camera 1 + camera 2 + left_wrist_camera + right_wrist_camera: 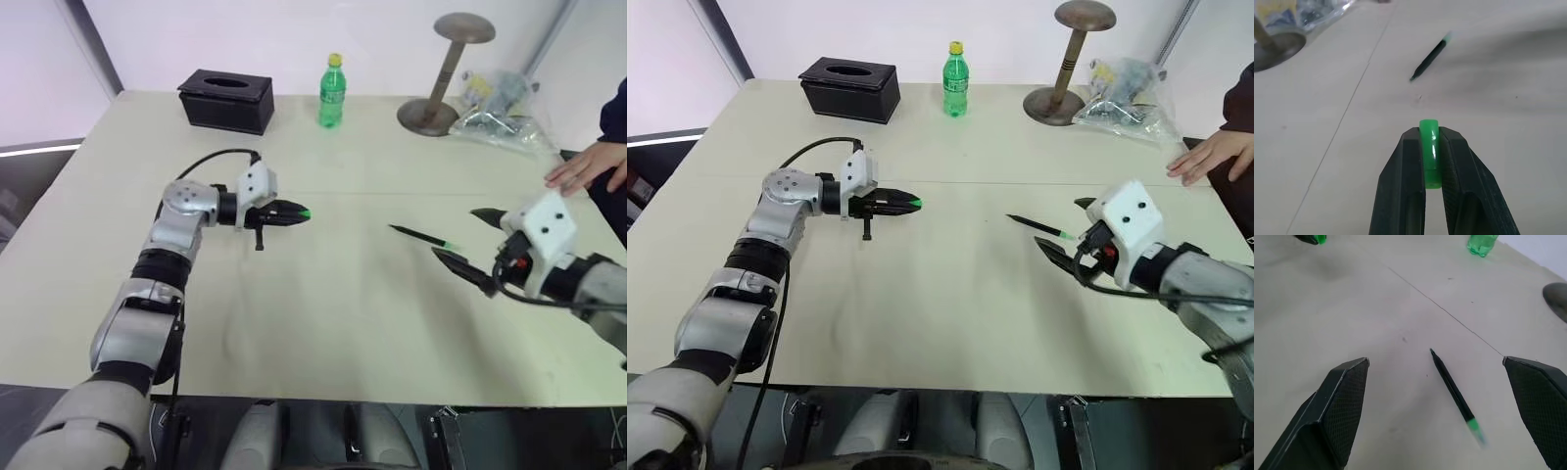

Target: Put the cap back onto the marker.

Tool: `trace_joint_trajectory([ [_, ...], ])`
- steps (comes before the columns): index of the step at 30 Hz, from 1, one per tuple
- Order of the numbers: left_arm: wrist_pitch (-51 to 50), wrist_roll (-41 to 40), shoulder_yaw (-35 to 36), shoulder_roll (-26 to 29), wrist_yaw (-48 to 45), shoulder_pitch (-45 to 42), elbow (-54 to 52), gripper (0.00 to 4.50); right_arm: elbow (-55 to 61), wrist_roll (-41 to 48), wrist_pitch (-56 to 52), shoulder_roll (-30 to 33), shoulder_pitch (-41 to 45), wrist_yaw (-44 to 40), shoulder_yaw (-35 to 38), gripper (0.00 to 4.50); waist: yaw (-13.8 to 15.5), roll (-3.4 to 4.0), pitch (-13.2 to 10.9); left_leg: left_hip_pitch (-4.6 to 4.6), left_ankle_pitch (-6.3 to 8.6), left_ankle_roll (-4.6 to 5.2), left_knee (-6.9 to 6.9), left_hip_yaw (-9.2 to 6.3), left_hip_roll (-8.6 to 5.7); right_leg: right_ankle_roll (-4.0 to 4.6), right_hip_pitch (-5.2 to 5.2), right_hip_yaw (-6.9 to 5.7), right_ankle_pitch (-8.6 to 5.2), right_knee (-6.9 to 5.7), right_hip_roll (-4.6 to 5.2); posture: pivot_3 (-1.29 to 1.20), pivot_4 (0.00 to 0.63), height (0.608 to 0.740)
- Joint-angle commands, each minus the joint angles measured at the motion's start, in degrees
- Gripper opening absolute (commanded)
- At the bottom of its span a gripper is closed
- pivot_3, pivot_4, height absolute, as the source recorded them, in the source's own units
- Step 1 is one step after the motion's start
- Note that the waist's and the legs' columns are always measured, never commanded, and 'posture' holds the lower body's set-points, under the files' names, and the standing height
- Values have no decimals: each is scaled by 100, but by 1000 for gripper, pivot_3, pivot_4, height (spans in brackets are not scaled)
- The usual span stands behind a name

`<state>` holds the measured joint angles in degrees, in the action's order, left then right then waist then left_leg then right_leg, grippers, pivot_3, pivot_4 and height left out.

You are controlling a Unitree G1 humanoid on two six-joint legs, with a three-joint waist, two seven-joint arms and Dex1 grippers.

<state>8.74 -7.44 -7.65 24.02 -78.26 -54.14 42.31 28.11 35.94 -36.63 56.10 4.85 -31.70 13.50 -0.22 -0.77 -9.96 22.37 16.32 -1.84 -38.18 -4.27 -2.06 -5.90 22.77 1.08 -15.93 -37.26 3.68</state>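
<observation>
A small bright green cap (1430,147) is pinched between the two black fingers of my left gripper (297,213), which hangs above the table left of centre and points to the right. The thin black marker (423,237) with a green end lies flat on the table, right of centre. My right gripper (468,243) stands wide open just to the right of the marker's green end, its fingers spread on either side of the marker (1454,391) in the right wrist view. The left gripper's tip with the cap (1320,239) shows far off in that view.
At the table's back stand a black tissue box (226,100), a green bottle with a yellow lid (332,92), a brown stand (443,78) and a clear plastic bag (498,113). A person's hand (591,166) rests on the right edge.
</observation>
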Motion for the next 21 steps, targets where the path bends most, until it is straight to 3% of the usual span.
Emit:
trace_joint_trajectory([
  [1,-155,-176,62,119,-230,-89,-437,63,-905,-499,542,-112,448,-684,-545,4500,-49,0,0,0,0,0,0,0,-1,0,0,0,0,0,-1,0,150,740],
  [9,-547,-241,107,218,-137,73,-1150,63,-3016,-1296,1387,-289,1431,-1963,-1265,4500,-65,2,-1,1,0,0,-1,3,1,0,6,4,0,-4,0,0,150,740],
  [21,-1015,-332,166,480,356,640,-2233,63,-5910,-2405,2577,-806,3111,-2979,-1768,4500,-74,7,-3,3,-1,-2,1,10,3,0,18,14,0,-6,2,0,150,740],
])
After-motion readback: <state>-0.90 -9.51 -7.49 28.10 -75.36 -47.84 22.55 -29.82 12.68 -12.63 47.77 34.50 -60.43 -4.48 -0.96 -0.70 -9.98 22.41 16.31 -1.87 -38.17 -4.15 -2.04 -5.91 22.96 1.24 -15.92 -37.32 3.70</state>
